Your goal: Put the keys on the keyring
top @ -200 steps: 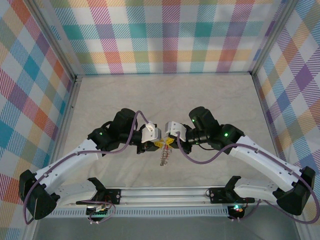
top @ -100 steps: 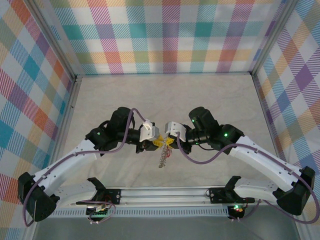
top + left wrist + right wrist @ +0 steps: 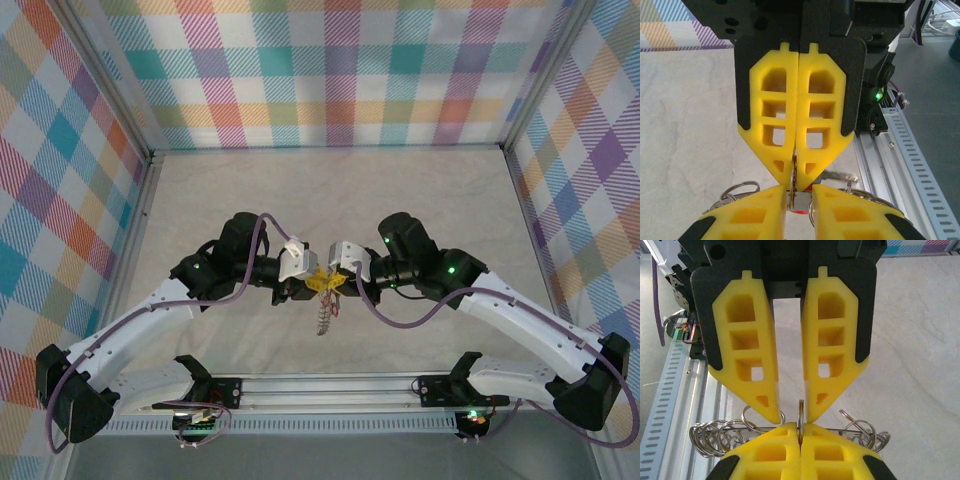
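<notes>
Both grippers meet tip to tip above the middle of the table. My right gripper [image 3: 801, 426] [image 3: 336, 282] is shut on a thin metal loop of the keyring [image 3: 801, 410], which I see edge-on. More coiled rings [image 3: 710, 437] string out along a wire to either side, and the bunch [image 3: 324, 320] hangs below the grippers. My left gripper [image 3: 800, 192] [image 3: 313, 284] stands narrowly apart, open around the loop and not yet gripping it; behind the loop shows a flat silver piece with red beneath it, one of the keys [image 3: 801, 201]. The rest of that key is hidden by the yellow fingers [image 3: 750, 215].
A slotted aluminium rail [image 3: 320, 385] [image 3: 890, 150] runs along the near edge under the arms. Plaid walls [image 3: 330, 70] close in the beige table [image 3: 330, 190] at the back and both sides. Purple cables [image 3: 400, 322] loop from each wrist.
My left gripper has hardly moved, and the yellow fingertips still sit tightly together. Both grippers and the hanging rings look the same.
</notes>
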{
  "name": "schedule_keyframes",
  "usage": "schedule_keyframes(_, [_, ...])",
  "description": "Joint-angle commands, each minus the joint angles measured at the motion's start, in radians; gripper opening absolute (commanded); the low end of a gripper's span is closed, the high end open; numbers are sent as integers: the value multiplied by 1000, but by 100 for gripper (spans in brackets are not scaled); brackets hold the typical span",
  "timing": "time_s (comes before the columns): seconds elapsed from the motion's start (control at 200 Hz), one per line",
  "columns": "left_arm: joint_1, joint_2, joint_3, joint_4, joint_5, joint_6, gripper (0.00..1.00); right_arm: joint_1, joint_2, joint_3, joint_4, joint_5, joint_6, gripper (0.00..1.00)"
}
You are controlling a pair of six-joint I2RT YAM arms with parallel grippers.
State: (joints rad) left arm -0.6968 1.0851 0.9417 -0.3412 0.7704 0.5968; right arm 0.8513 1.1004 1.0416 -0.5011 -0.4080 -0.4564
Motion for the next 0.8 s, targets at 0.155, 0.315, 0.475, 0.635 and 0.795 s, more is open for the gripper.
schedule_keyframes(0.155, [10, 12, 9, 55, 60, -36, 10, 1, -11, -17, 81, -60, 15, 0])
schedule_keyframes(0.315, [10, 6, 8, 49, 61, -16, 0, 2, -17, -20, 78, -50, 9, 0])
schedule_keyframes(0.475, [10, -8, -11, 95, 50, -51, 0, 1, -56, -42, 78, -29, 2, 6])
schedule_keyframes(0.635, [13, -9, -48, 174, 70, -117, 0, 1, -100, -74, 81, 4, 13, 22])
schedule_keyframes(0.795, [29, -19, -108, 319, 103, -202, 0, 0, -151, -103, 84, 46, 15, 31])
